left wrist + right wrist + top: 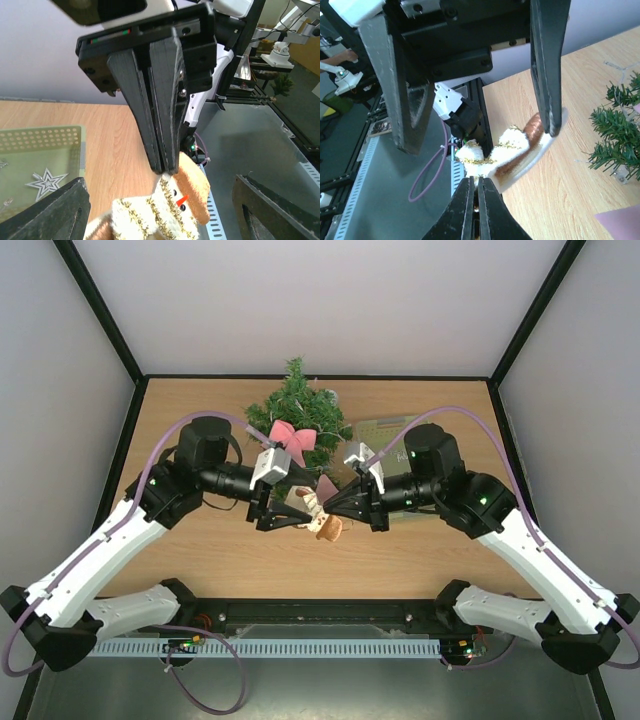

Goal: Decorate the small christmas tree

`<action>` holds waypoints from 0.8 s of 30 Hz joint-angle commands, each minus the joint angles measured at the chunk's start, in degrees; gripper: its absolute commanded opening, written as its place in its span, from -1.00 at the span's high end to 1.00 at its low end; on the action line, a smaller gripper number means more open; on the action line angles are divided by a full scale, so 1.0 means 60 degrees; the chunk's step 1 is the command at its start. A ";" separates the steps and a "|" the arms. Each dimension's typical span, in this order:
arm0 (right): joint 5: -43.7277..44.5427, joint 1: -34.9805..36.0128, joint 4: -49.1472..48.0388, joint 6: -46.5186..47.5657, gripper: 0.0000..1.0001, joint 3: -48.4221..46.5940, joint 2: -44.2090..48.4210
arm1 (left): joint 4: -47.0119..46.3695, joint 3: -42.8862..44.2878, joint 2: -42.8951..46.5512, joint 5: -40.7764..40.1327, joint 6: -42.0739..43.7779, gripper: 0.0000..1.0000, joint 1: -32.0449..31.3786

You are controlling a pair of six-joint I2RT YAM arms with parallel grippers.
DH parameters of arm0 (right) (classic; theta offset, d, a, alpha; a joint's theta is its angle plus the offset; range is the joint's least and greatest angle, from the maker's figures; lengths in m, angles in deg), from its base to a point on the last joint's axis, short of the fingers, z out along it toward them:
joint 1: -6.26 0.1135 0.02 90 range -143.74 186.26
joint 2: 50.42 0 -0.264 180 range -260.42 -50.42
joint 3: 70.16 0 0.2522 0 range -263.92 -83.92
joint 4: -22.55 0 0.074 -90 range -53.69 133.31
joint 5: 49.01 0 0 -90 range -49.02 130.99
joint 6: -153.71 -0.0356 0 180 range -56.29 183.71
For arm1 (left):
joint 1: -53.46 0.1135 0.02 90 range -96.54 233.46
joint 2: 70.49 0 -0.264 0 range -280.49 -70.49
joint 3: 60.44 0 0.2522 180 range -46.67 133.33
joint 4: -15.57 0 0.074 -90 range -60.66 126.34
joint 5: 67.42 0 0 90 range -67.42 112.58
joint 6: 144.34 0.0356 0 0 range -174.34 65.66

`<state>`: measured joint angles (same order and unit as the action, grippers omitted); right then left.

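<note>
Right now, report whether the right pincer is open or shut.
Shut: the right pincer has black fingers meeting without a gap, pinching the plush white-and-brown snowman ornament.

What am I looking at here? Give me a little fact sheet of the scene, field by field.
Tree: small christmas tree, far side of table
On tree: pink bow
Ornament: snowman ornament, between both tools
Right tool: shut on the snowman ornament
Left tool: open, fingers either side of it
Basket: pale green basket beside tree, star inside
</note>
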<state>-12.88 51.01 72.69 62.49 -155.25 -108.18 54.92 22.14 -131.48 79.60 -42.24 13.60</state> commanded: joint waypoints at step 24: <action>0.0334 0.0191 -0.1309 0.0279 0.97 0.0523 0.0610 | 0.1527 0.0435 -0.0273 0.0351 0.1531 0.95 -0.0023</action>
<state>-14.00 51.76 71.57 67.74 -154.69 -106.74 64.16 24.83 -136.18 83.84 -34.81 13.60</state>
